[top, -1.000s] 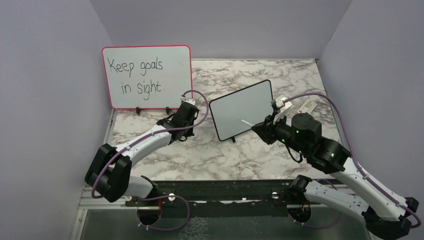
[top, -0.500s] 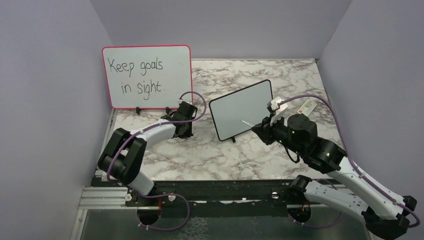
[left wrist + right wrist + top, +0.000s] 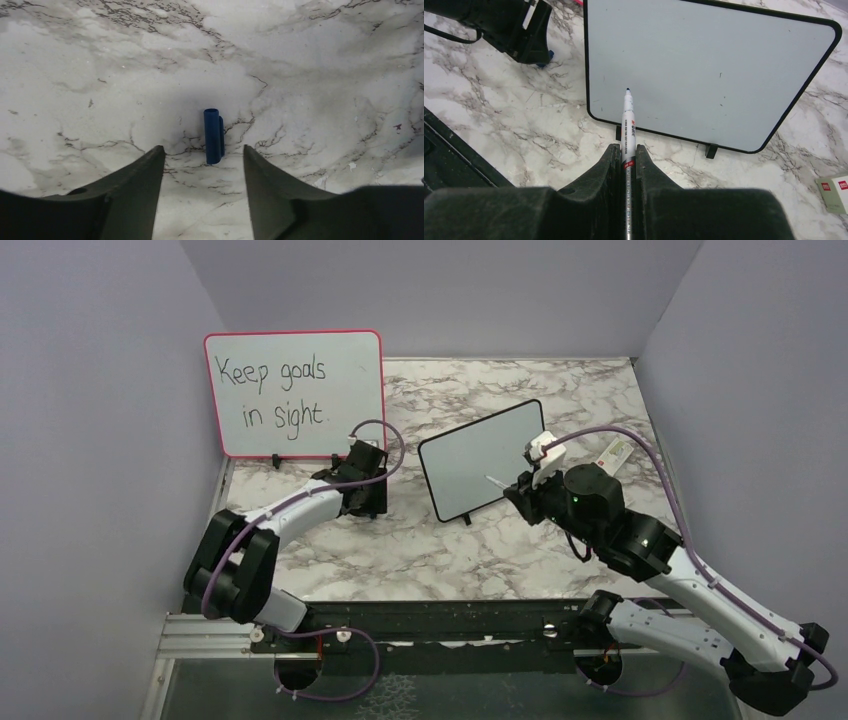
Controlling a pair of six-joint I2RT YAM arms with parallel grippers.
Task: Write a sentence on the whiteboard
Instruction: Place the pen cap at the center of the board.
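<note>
I see the whiteboard [image 3: 478, 462] standing on its two little black feet [image 3: 711, 150] near the middle of the marble worktop [image 3: 450, 560]. It leans back slightly and sits at an angle, with its right end farther from me. It is a small white panel in a thin black frame with rounded corners. Its face shows plain white, with only a few tiny dark specks.

The marble-patterned table [image 3: 400, 550] carries the whiteboard [image 3: 480, 458], standing on its black feet near the middle; a pink-framed board [image 3: 294, 390] stands at the back left; a blue cap [image 3: 213, 136] lies flat on the marble; a small white packet [image 3: 614, 452] lies toward the right.
</note>
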